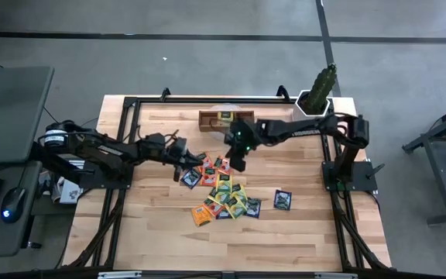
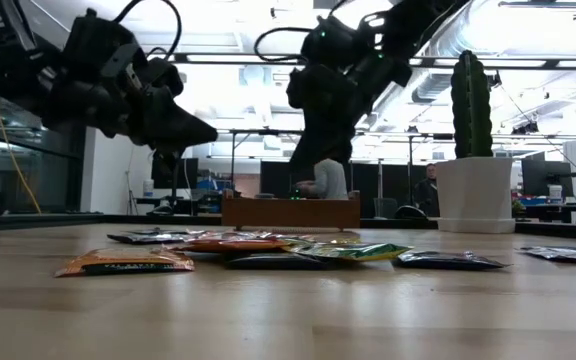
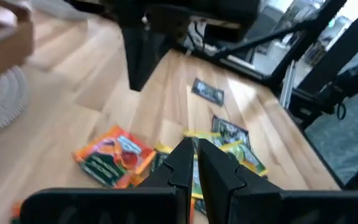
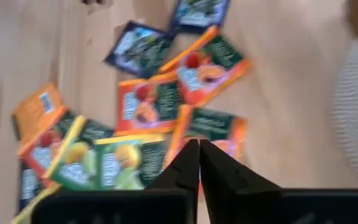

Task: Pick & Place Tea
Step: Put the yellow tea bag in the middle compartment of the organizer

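The tea sachets (image 1: 224,191) lie flat in a loose overlapping heap at the table's middle: orange, yellow-green and dark ones. One dark sachet (image 1: 283,200) lies apart to the right. My left gripper (image 1: 186,153) hovers shut above the heap's left far edge, clear of the table in the low view (image 2: 203,135). Its wrist view shows the fingertips (image 3: 196,163) closed over yellow-green and dark sachets lying below. My right gripper (image 1: 238,163) hangs shut above the heap's far side (image 2: 313,160). It points down at the sachets (image 4: 148,106) and nothing shows between its fingers (image 4: 199,158).
The brown wooden tray (image 1: 217,118) stands at the table's far side behind the heap, low in the low view (image 2: 290,212). A potted cactus (image 1: 318,93) stands at the far right corner. Bare wood lies near and to the left. A person sits in the room beyond (image 2: 326,180).
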Tool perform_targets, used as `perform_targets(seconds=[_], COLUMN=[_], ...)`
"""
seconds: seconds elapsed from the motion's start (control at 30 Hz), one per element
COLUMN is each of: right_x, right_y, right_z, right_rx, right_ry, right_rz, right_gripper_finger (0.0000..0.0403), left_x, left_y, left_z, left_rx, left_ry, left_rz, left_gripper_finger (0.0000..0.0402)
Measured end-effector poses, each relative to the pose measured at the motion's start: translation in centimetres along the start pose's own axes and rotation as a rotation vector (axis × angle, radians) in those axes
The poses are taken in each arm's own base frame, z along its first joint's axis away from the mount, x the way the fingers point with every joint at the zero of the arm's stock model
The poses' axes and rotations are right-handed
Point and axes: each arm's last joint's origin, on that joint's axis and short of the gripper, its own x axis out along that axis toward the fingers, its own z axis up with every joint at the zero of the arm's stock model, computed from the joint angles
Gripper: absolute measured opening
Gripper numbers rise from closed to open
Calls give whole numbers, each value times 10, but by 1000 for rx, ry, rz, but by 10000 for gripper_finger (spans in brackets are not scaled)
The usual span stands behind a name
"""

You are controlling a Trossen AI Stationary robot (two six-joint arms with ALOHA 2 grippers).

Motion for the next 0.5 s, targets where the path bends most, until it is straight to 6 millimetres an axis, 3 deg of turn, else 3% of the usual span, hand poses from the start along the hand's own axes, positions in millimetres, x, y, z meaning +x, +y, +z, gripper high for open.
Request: perform_targets(seconds=[0.27,0.5], right_x=[13,19], right_y=[55,84], right_z=[-17,-28], right_rx=[-40,29], right_ry=[69,79], right_rz=[-52,-67], right_gripper_finger=[2,1], left_x=[16,22], left_y=[-24,-33], left_z=[-1,-16], left_rx=[11,-22], left_ry=[81,201], left_rz=[38,71], left_gripper_finger=[24,24])
